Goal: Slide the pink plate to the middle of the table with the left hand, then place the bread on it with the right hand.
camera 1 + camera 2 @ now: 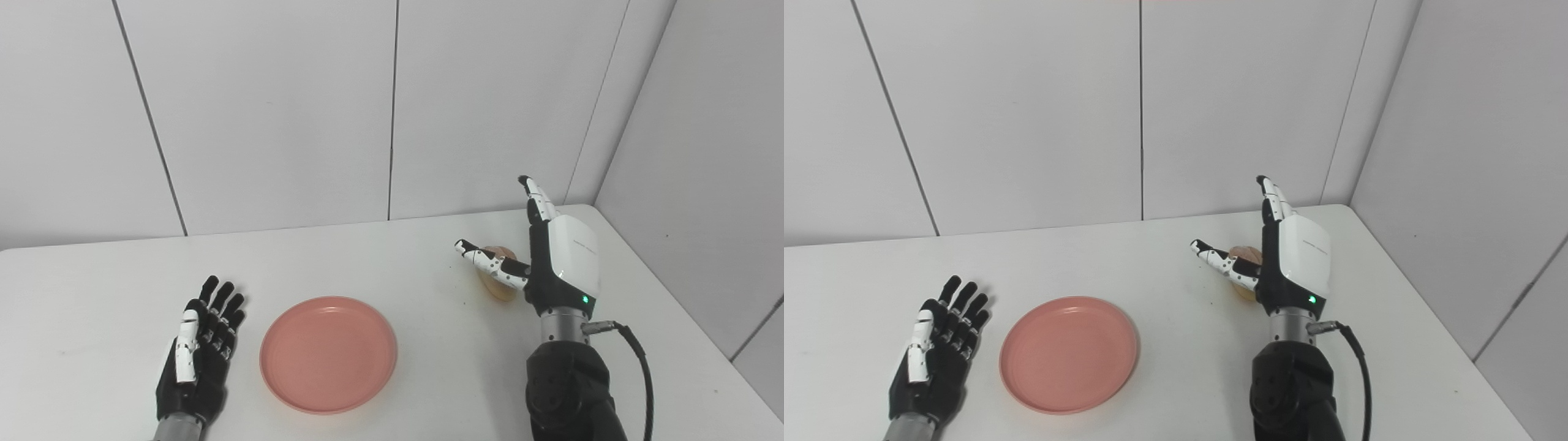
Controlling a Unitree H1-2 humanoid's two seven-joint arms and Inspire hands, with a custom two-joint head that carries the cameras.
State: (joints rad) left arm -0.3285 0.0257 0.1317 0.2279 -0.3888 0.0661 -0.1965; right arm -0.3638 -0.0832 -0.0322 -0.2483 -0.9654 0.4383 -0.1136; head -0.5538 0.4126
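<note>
**A:** Left eye view first: where was the pink plate [328, 354]?

**B:** It lay flat on the white table [392, 257], near the front edge and a little left of centre, with nothing on it. The left hand [199, 355] rested palm up just beside the plate's left rim, not touching it, fingers spread and straight, holding nothing.

**A:** And the bread [499, 283]?

**B:** It was on the table toward the right, well apart from the plate. In that view it showed as a tan oval, its top peeking above the thumb and its lower end below it. The right hand [554, 257] stood edge-up over it, fingers stretched toward the back wall [275, 110] and thumb reaching left across the bread. The hand was spread wide, with nothing gripped. Whether the thumb touched the loaf, I could not tell.

**A:** Did the right eye view add anything?

**B:** Not much. There the bread [1244, 253] was again a tan shape behind the thumb, showing above and below it. The gap between plate and left hand looked about the same, too. A black cable [1356, 361] curled off the right wrist in both.
</note>
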